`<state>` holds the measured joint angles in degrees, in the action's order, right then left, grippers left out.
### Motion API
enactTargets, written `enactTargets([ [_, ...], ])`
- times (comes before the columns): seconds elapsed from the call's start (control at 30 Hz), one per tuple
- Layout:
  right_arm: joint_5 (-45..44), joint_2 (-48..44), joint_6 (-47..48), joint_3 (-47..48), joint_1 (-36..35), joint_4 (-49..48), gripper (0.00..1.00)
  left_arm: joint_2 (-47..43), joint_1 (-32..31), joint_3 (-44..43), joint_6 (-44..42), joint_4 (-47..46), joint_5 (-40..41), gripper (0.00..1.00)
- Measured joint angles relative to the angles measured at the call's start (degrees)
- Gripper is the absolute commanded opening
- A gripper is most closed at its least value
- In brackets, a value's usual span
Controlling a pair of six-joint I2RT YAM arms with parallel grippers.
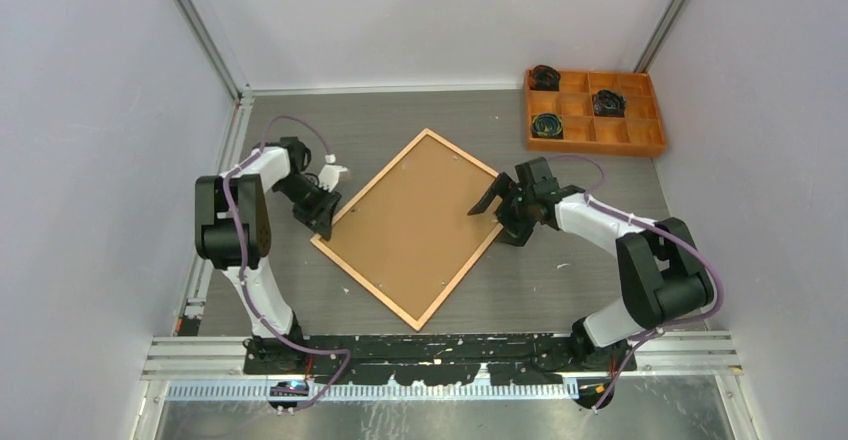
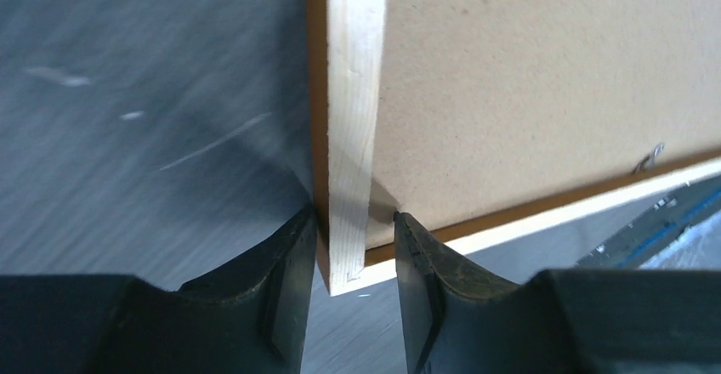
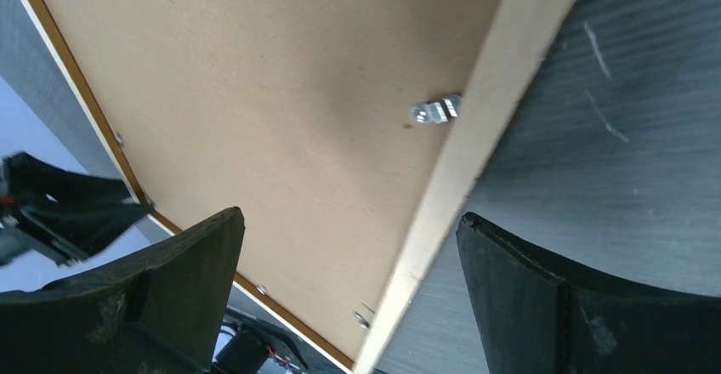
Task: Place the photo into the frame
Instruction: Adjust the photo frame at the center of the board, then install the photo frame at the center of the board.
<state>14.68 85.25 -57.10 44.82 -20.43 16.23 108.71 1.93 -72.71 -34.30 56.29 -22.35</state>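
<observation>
Left claw (image 2: 352, 215): narrow, straddling corner rail of orange-brown rectangular wooden frame (image 2: 350, 93).
Right claw (image 3: 349, 217): wide.
Care: we are centring it before squeezing.

Thin wooden frame (image 1: 363, 285), face down, brown backing (image 1: 410, 225) up, lying flat, diagonal

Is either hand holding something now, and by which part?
Nothing is clamped: the left hand straddles a corner rail of the frame, a gap showing; right hand open.
</observation>
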Motion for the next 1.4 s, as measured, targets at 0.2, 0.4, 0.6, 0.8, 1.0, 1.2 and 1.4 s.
enactTargets([
  [0.2,-3.76,1.68,3.52,4.57,1.6,4.0,1.0,-1.81,-1.01,2.43,-6.14,6.21,-7.8,0.44],
  [0.4,-9.66,-0.31,6.67,11.91,2.29,8.57,1.0,-4.61,-0.92,2.69,-12.9,16.13,-16.2,0.4],
  [0.6,-9.88,-1.27,6.05,14.84,-2.4,5.99,0.98,-3.28,-0.35,-0.92,-5.22,12.02,-15.87,0.36],
  [0.8,-7.69,10.27,4.46,22.73,-15.28,0.0,0.89,1.66,-0.04,-5.44,1.31,4.98,-14.8,0.35],
  [1.0,-5.81,23.17,2.08,30.45,-21.88,-4.85,0.79,3.13,-0.07,-5.01,2.14,4.74,-15.23,0.28],
  [1.2,-4.39,33.94,-0.5,38.03,-24.76,-7.19,0.77,4.0,-0.09,-3.89,1.84,4.74,-15.82,0.24],
  [1.4,-3.28,38.53,-2.54,43.25,-26.32,-8.7,0.76,5.2,-0.11,-3.67,1.01,4.57,-15.82,0.22],
])
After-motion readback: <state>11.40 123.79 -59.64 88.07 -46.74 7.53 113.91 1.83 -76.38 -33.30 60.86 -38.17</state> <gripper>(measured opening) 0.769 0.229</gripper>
